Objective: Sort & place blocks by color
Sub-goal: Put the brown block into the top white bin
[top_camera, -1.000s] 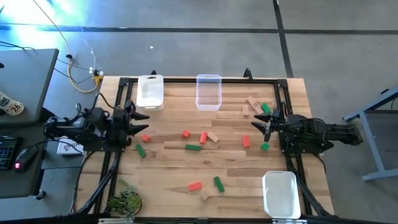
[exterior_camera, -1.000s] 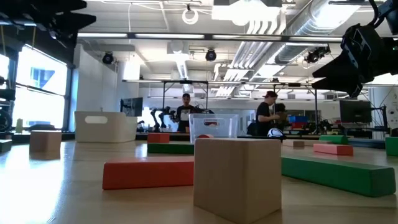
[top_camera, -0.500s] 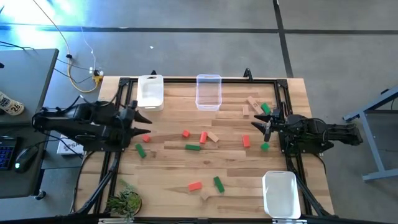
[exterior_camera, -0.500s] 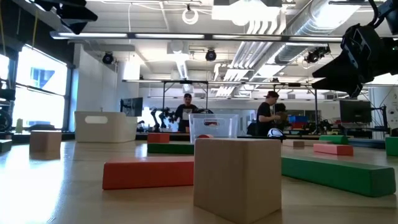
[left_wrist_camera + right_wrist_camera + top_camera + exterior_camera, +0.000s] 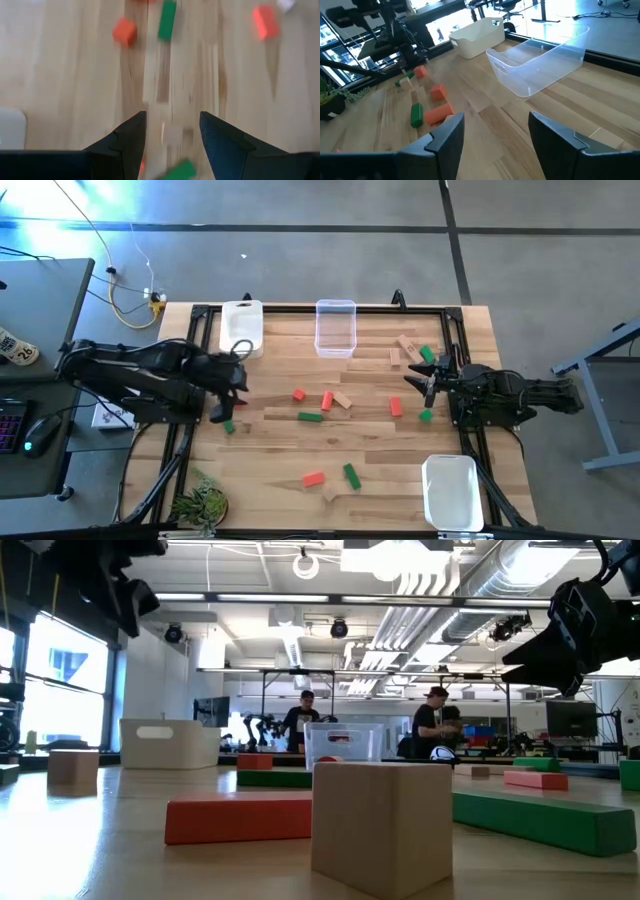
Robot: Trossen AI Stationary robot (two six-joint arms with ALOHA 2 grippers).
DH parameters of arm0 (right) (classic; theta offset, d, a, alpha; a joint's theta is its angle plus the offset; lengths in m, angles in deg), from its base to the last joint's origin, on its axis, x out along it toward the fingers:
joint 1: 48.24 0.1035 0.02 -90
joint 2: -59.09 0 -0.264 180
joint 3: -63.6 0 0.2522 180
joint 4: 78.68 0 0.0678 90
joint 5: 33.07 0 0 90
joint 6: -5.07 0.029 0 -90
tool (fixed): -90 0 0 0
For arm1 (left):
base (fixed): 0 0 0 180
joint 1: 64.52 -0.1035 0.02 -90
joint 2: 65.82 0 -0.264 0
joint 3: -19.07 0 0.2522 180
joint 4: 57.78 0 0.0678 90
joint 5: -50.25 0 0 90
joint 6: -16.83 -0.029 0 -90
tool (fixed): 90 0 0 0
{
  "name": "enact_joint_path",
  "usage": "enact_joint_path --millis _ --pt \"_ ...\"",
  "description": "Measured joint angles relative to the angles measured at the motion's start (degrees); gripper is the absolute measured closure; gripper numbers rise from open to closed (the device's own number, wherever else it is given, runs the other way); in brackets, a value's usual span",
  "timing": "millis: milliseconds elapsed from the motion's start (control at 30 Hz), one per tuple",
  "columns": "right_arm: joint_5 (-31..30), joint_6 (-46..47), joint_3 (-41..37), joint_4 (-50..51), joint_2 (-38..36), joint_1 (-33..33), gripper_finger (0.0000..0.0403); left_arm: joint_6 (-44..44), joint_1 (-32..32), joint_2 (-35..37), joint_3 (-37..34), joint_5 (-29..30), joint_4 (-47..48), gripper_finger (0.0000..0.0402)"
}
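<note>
The blocks (image 5: 325, 401) lie scattered across the table (image 5: 270, 470), none sorted yet; a green bar (image 5: 227, 423) and a red cube (image 5: 234, 402) sit at the left edge. Within the last second I have swung my left gripper (image 5: 222, 398) out over that pair, tipped down, fingers spread and holding nothing, so the first pick looks to start here. My right gripper (image 5: 421, 380) waits open and empty at the right side, unmoved.
</note>
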Motion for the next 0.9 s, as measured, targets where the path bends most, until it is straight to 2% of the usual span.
enact_joint_path --millis 333,900 --pt "0.22 -0.01 0.0 -0.01 0.0 0.01 0.0194 -2.4 0.07 -8.38 0.07 -2.68 3.44 0.0229" --pt "0.17 -0.01 0.0 0.0 0.0 -0.01 0.0194 0.01 0.11 -26.15 0.07 -5.1 3.07 0.0229"
